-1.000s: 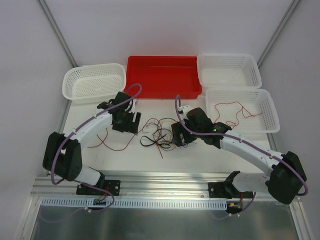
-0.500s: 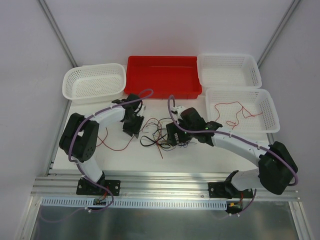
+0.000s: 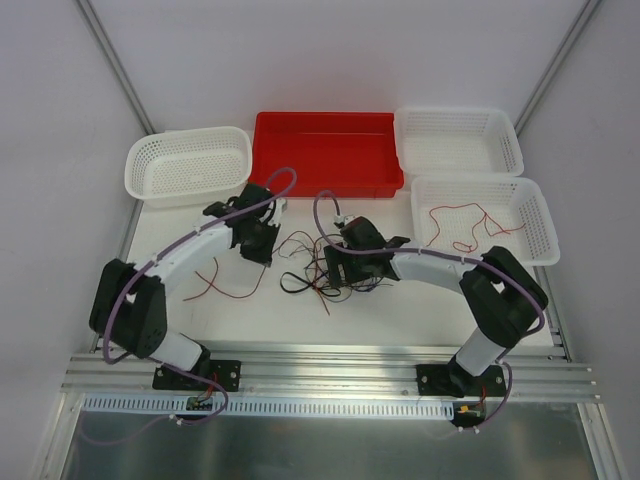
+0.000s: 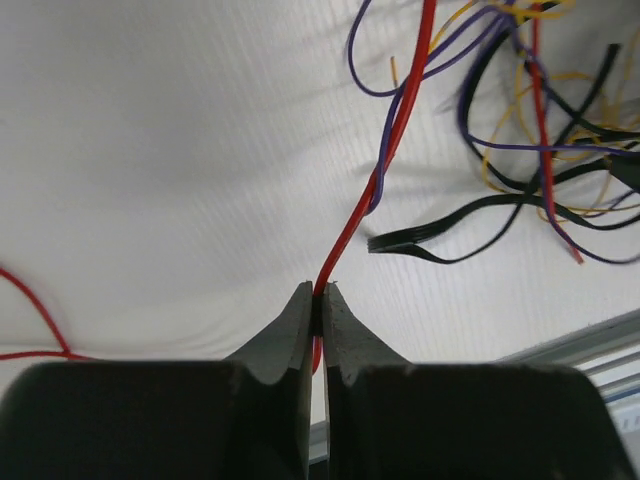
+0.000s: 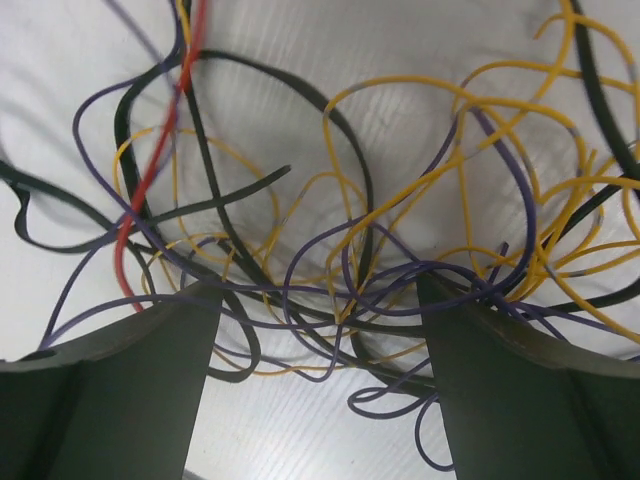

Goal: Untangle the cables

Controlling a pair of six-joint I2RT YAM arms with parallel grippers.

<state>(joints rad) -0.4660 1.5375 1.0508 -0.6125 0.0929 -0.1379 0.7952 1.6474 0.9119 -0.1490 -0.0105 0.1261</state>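
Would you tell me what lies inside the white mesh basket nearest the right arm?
Inside the white mesh basket, one thin red cable lies curled on the floor; nothing covers the interior.

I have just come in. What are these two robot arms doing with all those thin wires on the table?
The two arms are working on a tangle of cables on the table. The left gripper is shut on a red cable that leads into the tangle. The right gripper stands open right over the knot of purple, yellow and black wires and holds nothing. A separate red wire lies in the white basket on the right, and a loose red wire lies near the left arm.
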